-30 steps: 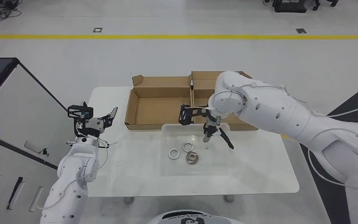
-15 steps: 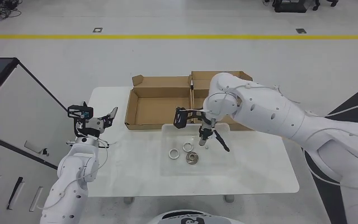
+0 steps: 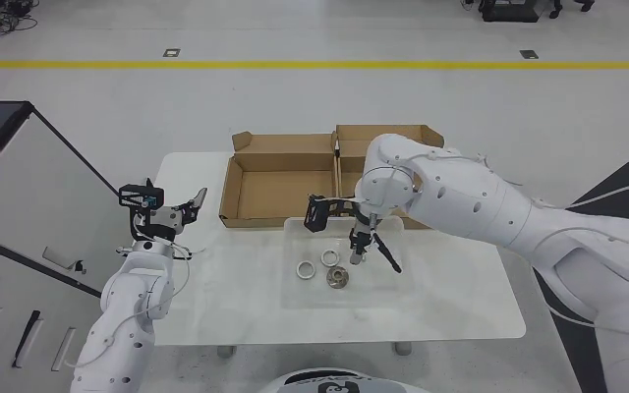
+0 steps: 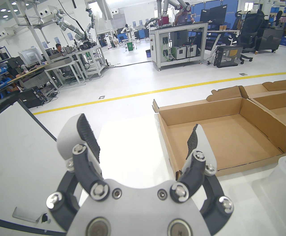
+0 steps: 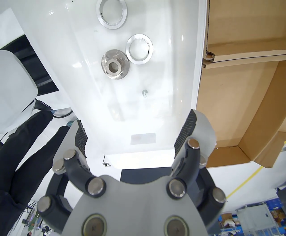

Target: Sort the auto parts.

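Note:
A clear plastic tray (image 3: 393, 290) in the middle of the table holds two metal rings (image 3: 308, 268) (image 3: 330, 258) and a round metal flange (image 3: 338, 279). The right wrist view shows the flange (image 5: 115, 64), the nearer ring (image 5: 139, 49), the farther ring (image 5: 111, 13) and a small bolt (image 5: 145, 93) on the tray floor (image 5: 169, 67). My right gripper (image 3: 371, 251) (image 5: 136, 125) hangs open over the tray, just right of the parts, holding nothing. My left gripper (image 3: 172, 209) (image 4: 138, 129) stands open at the table's left edge, away from the parts.
Two open cardboard boxes sit behind the tray: the left box (image 3: 275, 195) (image 4: 232, 138) has nothing in it, and the right box (image 3: 356, 147) (image 5: 234, 89) is partly covered by the right arm. A light grey panel (image 3: 39, 187) leans left of the table.
My right gripper has shifted left over the tray, closer to the rings and flange. The left arm has stayed still.

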Tool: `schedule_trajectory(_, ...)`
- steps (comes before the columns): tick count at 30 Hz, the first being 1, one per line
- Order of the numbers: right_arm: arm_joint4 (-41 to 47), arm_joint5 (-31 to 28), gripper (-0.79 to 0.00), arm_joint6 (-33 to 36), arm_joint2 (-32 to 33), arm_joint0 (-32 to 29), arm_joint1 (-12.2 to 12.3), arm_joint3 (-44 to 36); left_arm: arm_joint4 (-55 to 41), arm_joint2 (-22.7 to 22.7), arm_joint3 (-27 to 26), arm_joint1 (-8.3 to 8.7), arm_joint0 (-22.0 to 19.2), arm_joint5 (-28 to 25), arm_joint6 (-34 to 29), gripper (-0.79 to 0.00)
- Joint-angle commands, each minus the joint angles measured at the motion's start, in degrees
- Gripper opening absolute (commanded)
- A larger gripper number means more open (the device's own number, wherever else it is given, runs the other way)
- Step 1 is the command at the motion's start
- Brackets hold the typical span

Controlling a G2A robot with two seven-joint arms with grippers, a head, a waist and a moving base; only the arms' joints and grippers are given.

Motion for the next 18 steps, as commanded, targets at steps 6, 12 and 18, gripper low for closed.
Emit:
schedule_trajectory(6, -0.5, 0.3, 0.0, -0.9, 0.1, -0.5, 0.1, 0.0, 0.0, 0.0, 0.0, 0.0, 0.0, 0.0, 0.0, 0.0)
schedule_trajectory(12, -1.3, 3.0, 0.0, 1.3, 0.2, -0.7, 0.6, -3.3, 0.0, 0.0, 0.0, 0.0, 0.0, 0.0, 0.0, 0.0)
schedule_trajectory(18, -1.5, 5.7, 0.0, 1.3, 0.0, -2.4, 1.7, -5.5, 0.0, 0.0, 0.0, 0.0, 0.0, 0.0, 0.0, 0.0)
